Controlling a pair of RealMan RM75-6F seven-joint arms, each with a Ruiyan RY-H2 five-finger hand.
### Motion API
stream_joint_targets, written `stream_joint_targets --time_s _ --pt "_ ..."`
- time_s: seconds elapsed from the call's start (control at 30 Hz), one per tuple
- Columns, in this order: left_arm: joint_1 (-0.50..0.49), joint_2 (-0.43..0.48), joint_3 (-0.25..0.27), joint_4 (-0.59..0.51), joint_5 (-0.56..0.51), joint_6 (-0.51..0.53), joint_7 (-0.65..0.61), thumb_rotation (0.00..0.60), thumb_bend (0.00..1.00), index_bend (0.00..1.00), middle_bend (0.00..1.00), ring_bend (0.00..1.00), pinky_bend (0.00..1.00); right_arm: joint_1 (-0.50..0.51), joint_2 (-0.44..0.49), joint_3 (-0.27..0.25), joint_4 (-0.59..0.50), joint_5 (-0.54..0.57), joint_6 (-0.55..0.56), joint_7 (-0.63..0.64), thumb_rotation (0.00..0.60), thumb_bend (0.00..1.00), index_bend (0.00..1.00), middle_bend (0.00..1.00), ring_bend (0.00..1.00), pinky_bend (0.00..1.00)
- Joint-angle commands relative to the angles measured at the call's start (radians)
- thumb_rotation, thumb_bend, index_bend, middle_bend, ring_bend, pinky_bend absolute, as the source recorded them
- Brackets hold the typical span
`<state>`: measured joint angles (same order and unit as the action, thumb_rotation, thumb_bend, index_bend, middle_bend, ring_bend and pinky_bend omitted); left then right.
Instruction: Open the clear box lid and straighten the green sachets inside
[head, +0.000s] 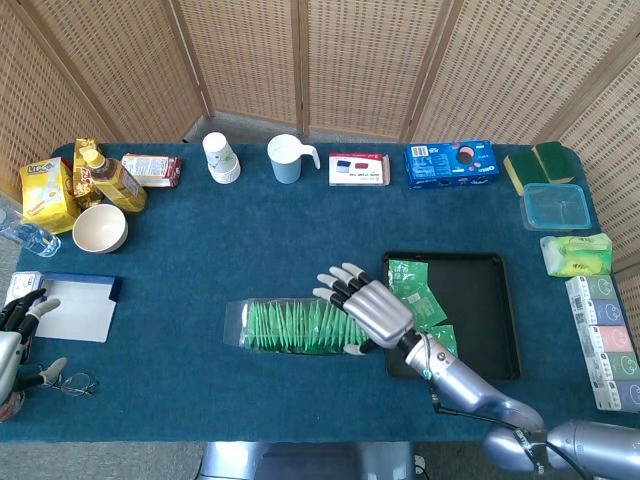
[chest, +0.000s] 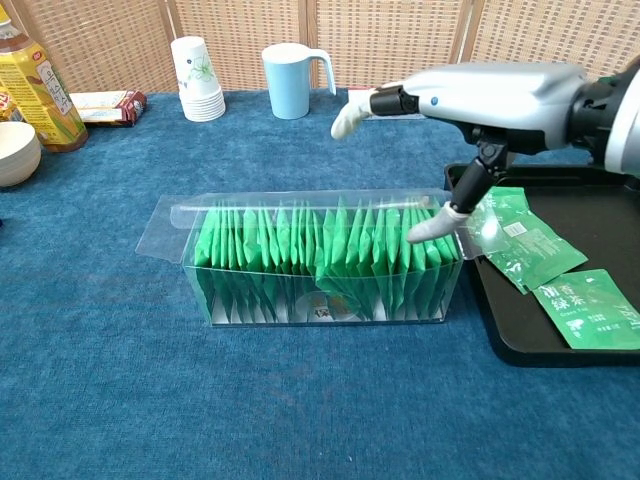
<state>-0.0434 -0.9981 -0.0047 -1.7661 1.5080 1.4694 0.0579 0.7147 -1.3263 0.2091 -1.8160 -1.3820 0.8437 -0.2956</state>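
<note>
The clear box (chest: 190, 262) lies lengthwise mid-table, its lid only ajar and clear flaps sticking out at both ends. A row of upright green sachets (chest: 320, 255) fills it, leaning unevenly at the right end. My right hand (chest: 490, 95) hovers over that end with its fingers (chest: 350, 108) spread, holding nothing. Its thumb tip is just above the tops of the rightmost sachets. In the head view the right hand (head: 367, 305) covers the box's (head: 240, 325) right end. My left hand (head: 12, 335) is held up at the table's left edge, empty, fingers apart.
A black tray (chest: 600, 180) right of the box holds three loose green sachets (chest: 585, 305). Along the back stand paper cups (head: 220, 157), a blue mug (head: 287, 158), a small carton (head: 358, 169) and a blue biscuit box (head: 450, 163). A bowl (head: 99, 228) and bottle (head: 112, 178) sit far left.
</note>
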Motion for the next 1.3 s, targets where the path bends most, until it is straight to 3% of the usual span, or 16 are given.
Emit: stream_joint_targets --time_s 0.03,0.67,0.97,1.13,1.3 --pt "0.0 -0.001 0.0 0.002 -0.001 0.0 -0.002 0.598 0.16 0.19 0.11 0.13 0.33 0.01 -0.01 -0.001 0.005 0.015 0.006 -0.021 0.529 0.16 0.16 0.05 0.0 0.0" --pt "0.005 -0.002 0.005 0.017 0.0 0.008 -0.02 0.596 0.16 0.19 0.11 0.13 0.33 0.038 -0.058 0.01 0.022 0.069 0.087 -0.087 0.529 0.18 0.23 0.08 0.0 0.0" --pt "0.007 -0.004 0.007 0.025 0.001 0.01 -0.029 0.597 0.16 0.19 0.11 0.13 0.33 0.074 -0.046 0.036 0.04 0.121 0.079 -0.129 0.532 0.32 0.24 0.08 0.01 0.0" --pt "0.009 -0.005 0.007 0.03 -0.001 0.012 -0.038 0.598 0.16 0.19 0.11 0.13 0.33 0.113 -0.025 0.053 0.053 0.19 0.023 -0.14 0.543 0.38 0.18 0.09 0.01 0.0" --pt "0.01 -0.008 0.008 0.037 -0.001 0.013 -0.044 0.596 0.16 0.19 0.11 0.13 0.33 0.151 -0.002 0.061 0.065 0.278 -0.042 -0.153 0.551 0.44 0.21 0.08 0.01 0.0"
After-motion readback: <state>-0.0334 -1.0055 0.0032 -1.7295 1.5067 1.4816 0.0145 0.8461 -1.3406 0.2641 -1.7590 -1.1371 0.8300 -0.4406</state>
